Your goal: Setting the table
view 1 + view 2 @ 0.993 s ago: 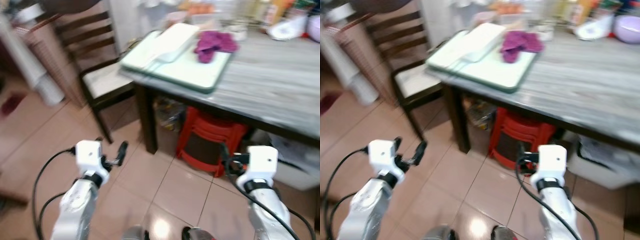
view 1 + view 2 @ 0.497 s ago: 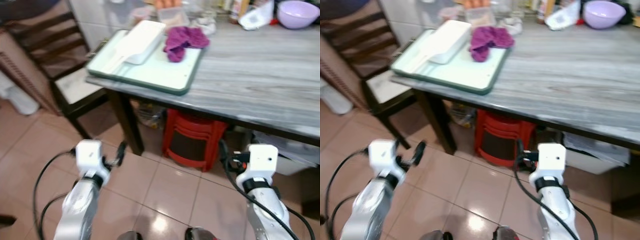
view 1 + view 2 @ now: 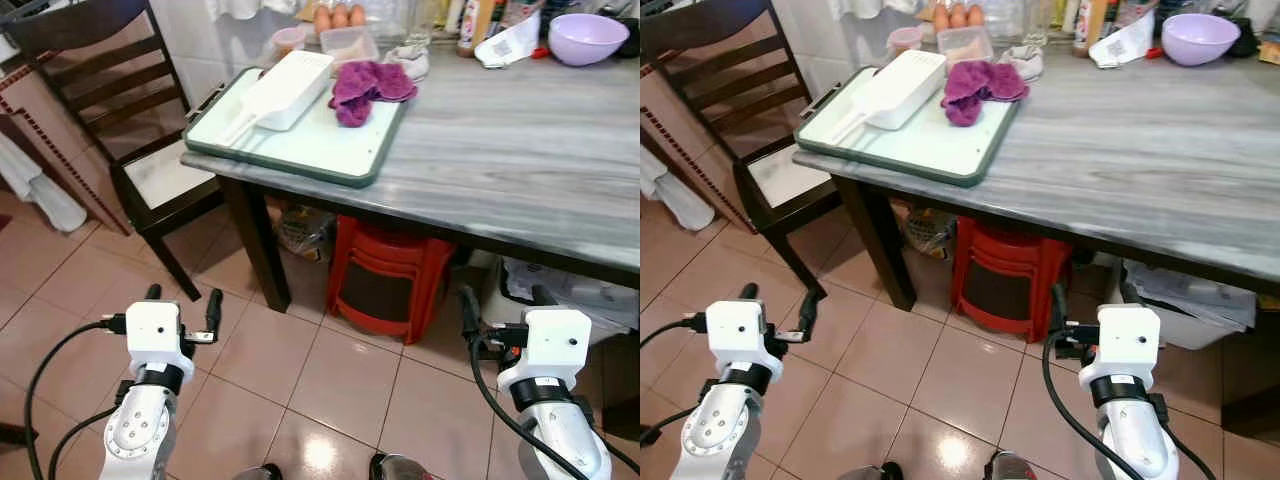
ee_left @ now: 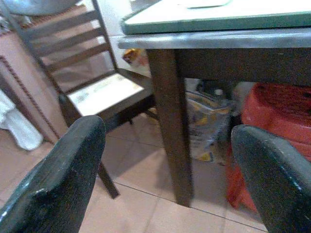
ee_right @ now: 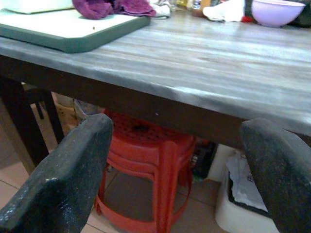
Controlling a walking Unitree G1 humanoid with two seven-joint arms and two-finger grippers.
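Observation:
A grey wood-grain table (image 3: 520,150) stands ahead of me. At its left end lies a green-rimmed tray (image 3: 300,150) holding a long white container (image 3: 290,88) and a crumpled purple cloth (image 3: 365,85). A lilac bowl (image 3: 588,37) sits at the far right of the table. My left gripper (image 3: 183,300) is low over the tiled floor, short of the table's left leg, open and empty. My right gripper (image 3: 503,300) is open and empty too, below the table's front edge; in the right wrist view its fingers (image 5: 63,184) frame the table's underside.
A dark wooden chair (image 3: 165,175) stands left of the table. Stacked red stools (image 3: 385,280) and a bag (image 3: 305,230) sit underneath, with a white bin (image 3: 560,290) to the right. Eggs (image 3: 340,15), small tubs and bottles crowd the table's back edge.
The head view has swung and steadied, so the table now sits sharper and more squarely ahead. Both grippers stay low and open.

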